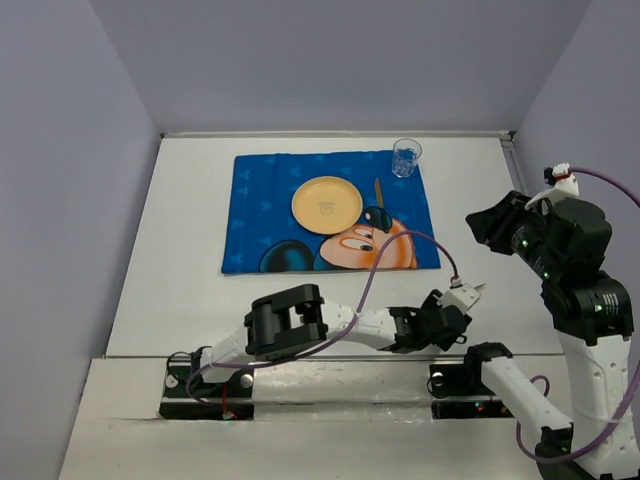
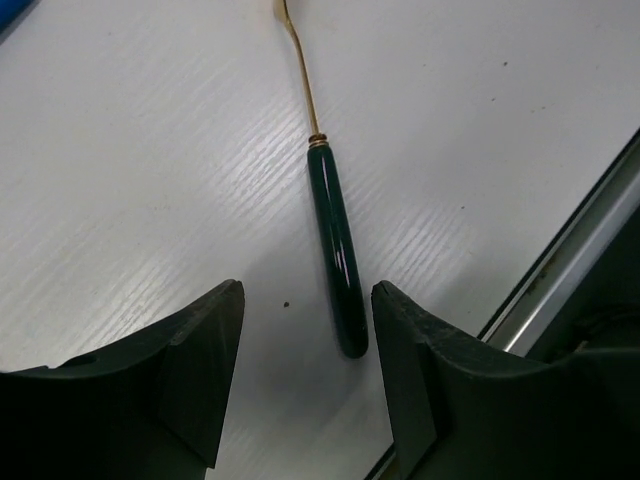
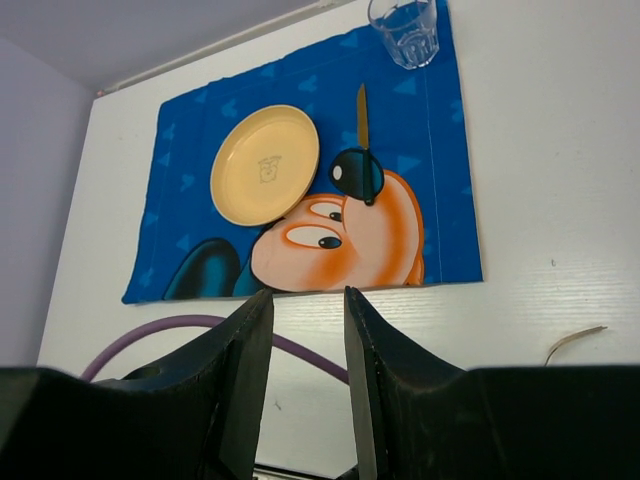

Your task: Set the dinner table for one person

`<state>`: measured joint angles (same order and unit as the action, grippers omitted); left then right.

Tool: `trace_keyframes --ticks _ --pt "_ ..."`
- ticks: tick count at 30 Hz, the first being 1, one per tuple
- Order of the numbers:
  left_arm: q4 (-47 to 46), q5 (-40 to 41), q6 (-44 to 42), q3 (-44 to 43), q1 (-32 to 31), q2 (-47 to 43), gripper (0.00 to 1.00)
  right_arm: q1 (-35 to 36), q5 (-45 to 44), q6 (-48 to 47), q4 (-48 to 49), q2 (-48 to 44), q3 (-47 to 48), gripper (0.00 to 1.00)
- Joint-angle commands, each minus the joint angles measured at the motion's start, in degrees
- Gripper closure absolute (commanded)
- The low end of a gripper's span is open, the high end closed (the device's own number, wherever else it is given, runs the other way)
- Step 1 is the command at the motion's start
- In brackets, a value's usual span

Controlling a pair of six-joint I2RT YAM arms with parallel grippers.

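Where the tabletop (image 1: 180, 250) lies: under everything, matte white, filling the top view from the arm bases out to the back wall at 12 o'clock.
Placemat (image 1: 270, 190): a blue cloth with a cartoon mouse, flat on the far half of the tabletop, toward 12 o'clock from the arm bases.
Plate (image 1: 327, 204): pale yellow and round, on the placemat near its middle.
Slim utensil (image 1: 378, 190): on the placemat just at 3 o'clock of the plate, lying along the 12-to-6 line. It is a knife.
Glass (image 1: 406, 157): clear and upright, at the placemat's far corner, at 1 o'clock of the plate.
Green-handled utensil (image 2: 336, 260): a dark green handle on a gold stem, flat on bare tabletop at 5 o'clock of the placemat. Its head runs out of the left wrist view, so fork or spoon cannot be told.
Left arm (image 1: 290, 320): stretched low along the near edge toward 3 o'clock.
Left fingers (image 2: 190, 380): apart, low over the tabletop. The handle's butt end lies between them, closer to the one on the right of the wrist view, and they are not closed on it.
Right fingers (image 3: 230, 400): apart by a narrow gap with nothing between them, held up off the tabletop at 3 o'clock of the placemat and facing the cloth.
Purple cable (image 1: 375, 270): arches from the left arm over the placemat's 6 o'clock edge.
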<state>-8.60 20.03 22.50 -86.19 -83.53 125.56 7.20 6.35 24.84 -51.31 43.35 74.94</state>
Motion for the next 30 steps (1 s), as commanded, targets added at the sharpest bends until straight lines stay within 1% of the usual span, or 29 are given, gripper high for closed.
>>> trace_keyframes --ticks 1,2,5,8,9,10,11,12,13,15,16,17,18,19,20,21,22,23,24,25,26,27,29,30 --pt "2.36 2.47 -2.02 -4.42 -0.23 1.97 0.4 0.36 1.38 -1.73 4.02 -1.16 0.03 0.6" --pt "2.88 2.47 -2.11 -4.94 -0.23 2.32 0.44 0.36 1.47 -1.73 4.11 -1.17 0.12 0.6" --pt "3.5 2.12 -2.2 -6.35 -0.32 4.16 0.48 0.36 2.0 -1.81 4.29 -1.43 0.04 0.6" --pt "4.47 2.29 -2.29 -7.67 -0.41 5.92 0.59 0.36 2.44 -1.81 4.64 -1.6 -0.49 0.6" --pt "4.99 2.47 -2.2 -7.94 -0.41 6.19 0.64 0.36 2.53 -1.73 4.81 -1.78 -0.67 0.6" --pt "5.17 2.73 -2.29 -8.2 -0.41 6.8 0.76 0.36 2.61 -1.73 5.08 -1.87 -0.93 0.6" --pt "5.26 3.34 -2.11 -8.03 -0.41 6.98 0.84 0.36 2.7 -1.73 5.17 -1.96 -1.28 0.6" --pt "5.26 3.7 -2.02 -7.68 -0.41 6.89 0.95 0.36 2.7 -1.73 5.17 -2.04 -1.46 0.6" --pt "5.09 4.74 -1.41 -6.28 -0.41 6.11 1.0 0.36 2.7 -1.64 5.17 -2.13 -1.46 0.6" --pt "2.28 5.63 -1.06 -3.56 -0.32 4.09 1.0 0.36 2.7 -1.64 5.25 -2.4 -1.46 0.6" --pt "0.53 6.07 -0.88 0.11 -0.23 0.69 1.0 0.36 2.62 -1.72 5.25 -2.66 -1.37 0.6" --pt "-3.05 6.25 -0.79 2.15 -0.06 -1.35 1.0 0.36 2.44 -1.73 5.25 -2.75 -1.2 0.6" --pt "-4.57 6.51 -0.62 4.34 0.29 -6.24 1.0 0.36 2.35 -1.73 5.25 -2.83 -1.11 0.6" --pt "-6.32 6.42 -0.27 6.37 0.73 -9.16 1.0 0.36 2.26 -1.73 5.34 -3.01 -0.93 0.6" --pt "-8.43 5.38 -0.09 11.61 2.13 -12.15 1.0 0.36 2.35 -1.73 5.43 -3.27 -0.76 0.6" --pt "-12.89 4.59 0.52 14.88 3.1 -15.75 1.0 0.36 2.44 -1.64 5.52 -3.36 -0.5 0.6" --pt "-15.11 3.53 1.92 17.78 4.32 -22.57 1.0 0.36 2.27 -1.64 5.78 -3.54 -0.15 0.6" --pt "-16.78 1.0 2.98 23.9 7.47 -26.03 1.0 0.36 2.26 -1.55 5.87 -3.8 0.03 0.6" --pt "-20.02 -0.5 4.03 27.1 9.24 -29.55 1.0 0.36 2.18 -1.46 6.39 -4.06 0.03 0.6" --pt "-21.97 -2.26 5.0 30.26 11.26 -36.63 1.0 0.36 2.18 -1.46 6.57 -4.15 -0.14 0.6" --pt "-25.12 -5.67 7.1 36.91 15.72 -40.09 1.0 0.36 2.35 -1.46 6.83 -4.15 -0.66 0.6" --pt "-26.02 -8.75 9.47 42.98 18.29 -47.0 1.0 0.36 2.7 -1.37 7.36 -4.07 -1.63 0.6" --pt "-26.73 -12.37 11.41 48.11 23.64 -53.54 1.0 0.36 4.27 -1.2 8.33 -3.89 -3.12 0.6" --pt "-26.38 -13.86 12.21 50.4 29.07 -59.58 1.0 0.36 4.81 -0.94 9.46 -3.63 -3.91 0.6"
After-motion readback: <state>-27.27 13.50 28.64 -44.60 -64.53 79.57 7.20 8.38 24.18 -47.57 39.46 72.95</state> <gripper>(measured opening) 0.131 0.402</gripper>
